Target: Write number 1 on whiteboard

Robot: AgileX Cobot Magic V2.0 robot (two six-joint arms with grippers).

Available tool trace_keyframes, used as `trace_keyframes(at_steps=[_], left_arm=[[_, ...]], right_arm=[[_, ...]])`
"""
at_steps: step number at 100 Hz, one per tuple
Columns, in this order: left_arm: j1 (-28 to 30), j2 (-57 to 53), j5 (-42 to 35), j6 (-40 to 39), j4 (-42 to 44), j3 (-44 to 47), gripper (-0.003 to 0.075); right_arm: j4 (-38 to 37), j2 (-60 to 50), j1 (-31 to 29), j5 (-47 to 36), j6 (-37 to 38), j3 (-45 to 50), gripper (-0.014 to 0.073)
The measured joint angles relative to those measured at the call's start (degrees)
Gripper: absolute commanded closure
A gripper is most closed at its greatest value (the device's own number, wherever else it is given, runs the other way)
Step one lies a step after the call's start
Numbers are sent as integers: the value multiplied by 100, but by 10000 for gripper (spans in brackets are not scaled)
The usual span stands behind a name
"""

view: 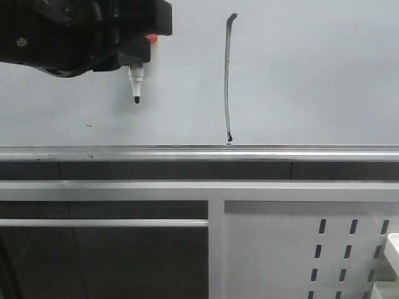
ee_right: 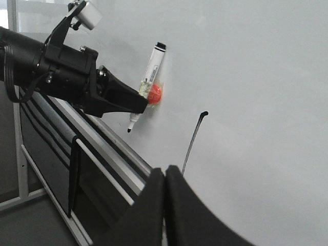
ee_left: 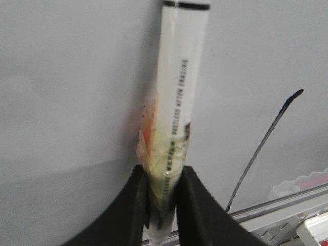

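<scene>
Black stroke [view: 227, 78] running near-vertical down the whiteboard [view: 312, 75], hook at the top, ink blob at the bottom just above the silver rail [view: 199, 154]. Long axis up and down, leaning a touch rightward at the top in the front view.

Over to the left arm: gripper [ee_left: 165, 192] clamped on a white marker [ee_left: 177, 102], black fingers [ee_left: 197, 205] pressed against the barrel either side. Marker upright as well, black tip [view: 136, 98] pointing down, something orange-red [ee_right: 154, 92] stuck at the grip. From the front, stroke off to the right of the marker tip, apart from it, reaching both higher and lower than the tip. Tip contact with the board impossible to judge.

Right gripper [ee_right: 165, 177] low in front of the board, fingers pressed together, nothing between them; bottom of the stroke just past their ends in that wrist view.

Board pale grey, glossy, one tiny dark speck [view: 88, 126] low on the left. Below the rail, a dark band, a grey frame, and a white perforated panel [view: 280, 249] at lower right.
</scene>
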Motion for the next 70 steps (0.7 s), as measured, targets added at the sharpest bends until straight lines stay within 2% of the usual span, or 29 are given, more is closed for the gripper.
trace_keyframes(at_steps=[70], left_arm=[[27,111,346,0,-32,-375,740]], right_arm=[[198,0,0,147,0,0,643]])
